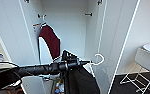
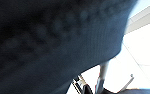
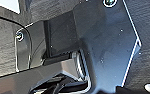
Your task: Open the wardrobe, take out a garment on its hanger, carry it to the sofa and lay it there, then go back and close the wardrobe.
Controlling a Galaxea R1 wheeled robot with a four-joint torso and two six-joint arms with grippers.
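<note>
The wardrobe [image 1: 68, 22] stands open in front of me, its white doors swung out to either side. My left arm reaches in from the left, and my left gripper [image 1: 85, 62] is shut on the hanger just below its white hook [image 1: 100, 60]. The black garment [image 1: 81, 80] hangs from the hanger under the gripper, in front of the wardrobe's opening. In the left wrist view the same dark cloth [image 2: 53, 42] is pressed close to the camera.
A maroon jacket with white sleeves [image 1: 51, 41] hangs inside the wardrobe at the left. The right door [image 1: 116, 37] stands close beside the hook. A white stool on a wire frame [image 1: 146, 60] is on the dark floor at the right.
</note>
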